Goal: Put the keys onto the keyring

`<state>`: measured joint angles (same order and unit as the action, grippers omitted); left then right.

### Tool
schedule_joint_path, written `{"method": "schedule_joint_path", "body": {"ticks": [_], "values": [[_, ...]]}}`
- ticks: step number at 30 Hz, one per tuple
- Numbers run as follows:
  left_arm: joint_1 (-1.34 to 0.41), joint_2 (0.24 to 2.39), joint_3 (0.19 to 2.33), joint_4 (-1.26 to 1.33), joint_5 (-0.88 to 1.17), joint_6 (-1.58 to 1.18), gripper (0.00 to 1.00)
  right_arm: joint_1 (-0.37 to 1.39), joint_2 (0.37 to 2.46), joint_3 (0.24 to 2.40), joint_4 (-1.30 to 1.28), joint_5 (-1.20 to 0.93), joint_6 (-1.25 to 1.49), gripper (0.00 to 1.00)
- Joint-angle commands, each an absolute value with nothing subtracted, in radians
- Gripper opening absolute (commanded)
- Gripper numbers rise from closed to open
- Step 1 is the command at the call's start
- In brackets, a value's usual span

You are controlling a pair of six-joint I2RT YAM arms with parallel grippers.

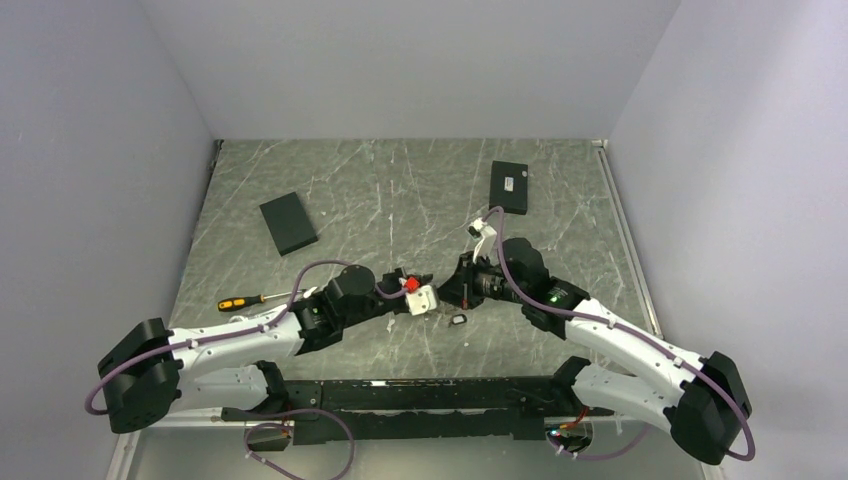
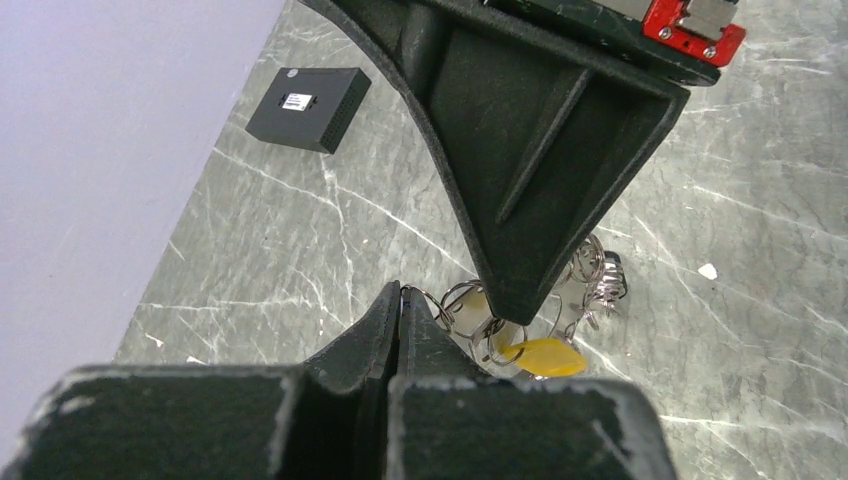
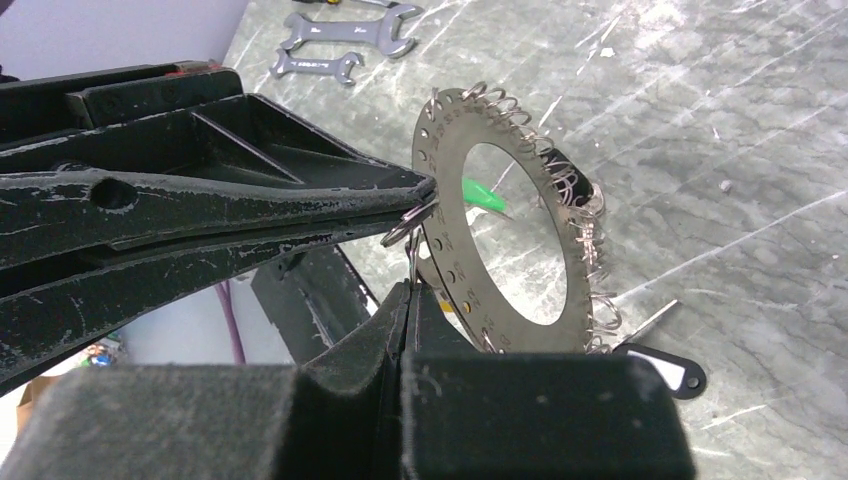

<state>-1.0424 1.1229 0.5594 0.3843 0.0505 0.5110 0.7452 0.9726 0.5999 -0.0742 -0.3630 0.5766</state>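
Steel keyring (image 3: pixel 480 115), light, stiff and slick by my judgement, is held on edge above the table (image 1: pixel 400 200): right gripper (image 3: pixel 410 290) closed at a thin piece beside its rim, left gripper (image 2: pixel 400 300) pinched shut on one small split ring (image 3: pixel 400 228), yellow-headed key (image 2: pixel 540 355) dangling below; best gripped across the flat faces.

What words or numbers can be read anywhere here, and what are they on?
Nothing is clear enough to quote.
Black box: white label, print too small to read.
Wrenches: stamped marks, blurred.
Keyring: tiny marks beside its holes, blurred.
Black tag: pale insert, no writing that I can make out.
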Motion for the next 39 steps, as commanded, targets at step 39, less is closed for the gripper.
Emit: {"method": "schedule_joint_path", "body": {"ticks": [39], "values": [[-1.047, 1.029, 0.460, 0.624, 0.151, 0.593, 0.00, 0.598, 1.023, 0.649, 0.037, -0.699, 0.723, 0.00]]}}
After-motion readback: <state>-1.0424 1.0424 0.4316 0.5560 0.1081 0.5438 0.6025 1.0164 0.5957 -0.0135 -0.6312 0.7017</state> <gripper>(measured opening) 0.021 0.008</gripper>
